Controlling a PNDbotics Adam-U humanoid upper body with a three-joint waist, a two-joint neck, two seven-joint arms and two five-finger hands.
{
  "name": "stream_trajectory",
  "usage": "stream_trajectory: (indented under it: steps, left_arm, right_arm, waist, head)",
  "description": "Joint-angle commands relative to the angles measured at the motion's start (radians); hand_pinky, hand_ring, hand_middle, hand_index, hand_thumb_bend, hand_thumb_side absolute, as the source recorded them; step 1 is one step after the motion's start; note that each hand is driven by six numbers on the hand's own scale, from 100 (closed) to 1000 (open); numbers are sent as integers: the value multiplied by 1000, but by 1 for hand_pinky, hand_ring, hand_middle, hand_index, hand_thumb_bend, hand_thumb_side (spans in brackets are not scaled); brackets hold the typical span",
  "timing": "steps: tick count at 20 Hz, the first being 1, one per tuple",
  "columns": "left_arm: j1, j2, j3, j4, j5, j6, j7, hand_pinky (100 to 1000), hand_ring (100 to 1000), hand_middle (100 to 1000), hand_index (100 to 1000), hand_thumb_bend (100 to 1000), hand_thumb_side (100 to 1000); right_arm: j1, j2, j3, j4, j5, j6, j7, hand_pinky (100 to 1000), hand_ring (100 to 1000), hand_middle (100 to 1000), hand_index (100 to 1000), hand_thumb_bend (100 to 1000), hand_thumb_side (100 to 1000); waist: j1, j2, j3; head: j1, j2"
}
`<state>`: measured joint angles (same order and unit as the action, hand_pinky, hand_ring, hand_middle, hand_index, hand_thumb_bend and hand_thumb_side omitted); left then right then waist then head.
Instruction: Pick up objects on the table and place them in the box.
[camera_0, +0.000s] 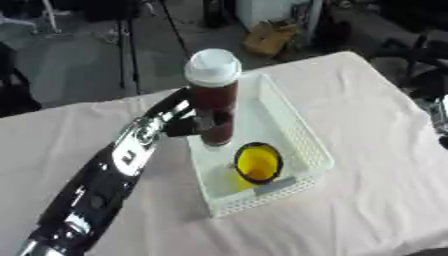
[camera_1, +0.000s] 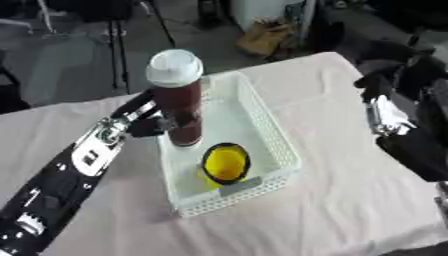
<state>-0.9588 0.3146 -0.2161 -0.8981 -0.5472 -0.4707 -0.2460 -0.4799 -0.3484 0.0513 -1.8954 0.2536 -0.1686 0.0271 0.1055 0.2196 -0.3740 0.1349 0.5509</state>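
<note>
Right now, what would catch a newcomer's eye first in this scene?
The tall dark bottle with a white cap, held upright by the left hand over the white basket's far-left part. Next, the yellow cup standing upright inside the basket's near end.

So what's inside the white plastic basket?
A yellow cup stands inside the white plastic basket. The left hand holds a dark bottle over it, hiding part of the floor.

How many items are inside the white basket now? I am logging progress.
2. A yellow round cup with a dark rim stands near the white perforated plastic basket's front end; a dark bottle with a white cap, held by the left hand, stands behind it.
</note>
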Motion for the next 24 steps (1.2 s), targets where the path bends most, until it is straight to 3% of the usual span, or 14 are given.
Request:
stream_trajectory:
  steps: [1,3,9,12,18,21,24]
  left_arm:
    - [-18,46,8,-2,-50,13,-51,866,933,923,938,1000,888]
    - [-22,62,17,-19,-83,43,-84,889,938,926,942,1000,846]
    - [-32,85,34,-72,-184,140,-184,944,938,925,944,1000,872]
    - [-33,101,32,-104,-234,158,-225,989,946,930,950,1000,859]
    - [-34,154,-1,-96,-335,131,-323,1000,939,901,938,1000,818]
    - [-35,156,17,-99,-388,103,-375,1000,911,885,918,1000,821]
    - [-2,209,31,-149,-440,60,-427,1000,898,871,922,1000,822]
  right_arm:
    - [-12,-14,-3,-21,-7,-2,0,574,636,776,898,100,544]
    - [-12,-14,-3,-21,-7,-2,0,574,636,776,898,100,544]
    - [-12,-14,-2,-21,-7,-2,1,575,636,777,898,100,543]
    - [-11,-15,-2,-21,-7,-2,1,575,636,777,898,100,542]
    - [-4,-19,-4,-19,-6,-1,1,575,636,777,898,100,542]
    - [-2,-19,-4,-18,-6,-1,0,576,637,777,898,100,541]
    - [15,-23,-15,-15,-2,2,-8,577,637,777,897,100,538]
  waist:
    - [-10,-18,3]
    - [-11,-18,3]
    - [-11,-19,2]
    - [-11,-20,1]
    - [-13,-28,6]
    - [-15,-30,9]
    - [-24,-46,45]
  head:
    - [-4,-8]
    - [-4,-8]
    - [-5,-8]
    - [-5,-8]
    - [-11,-4]
    - [-13,-2]
    - [-43,12]
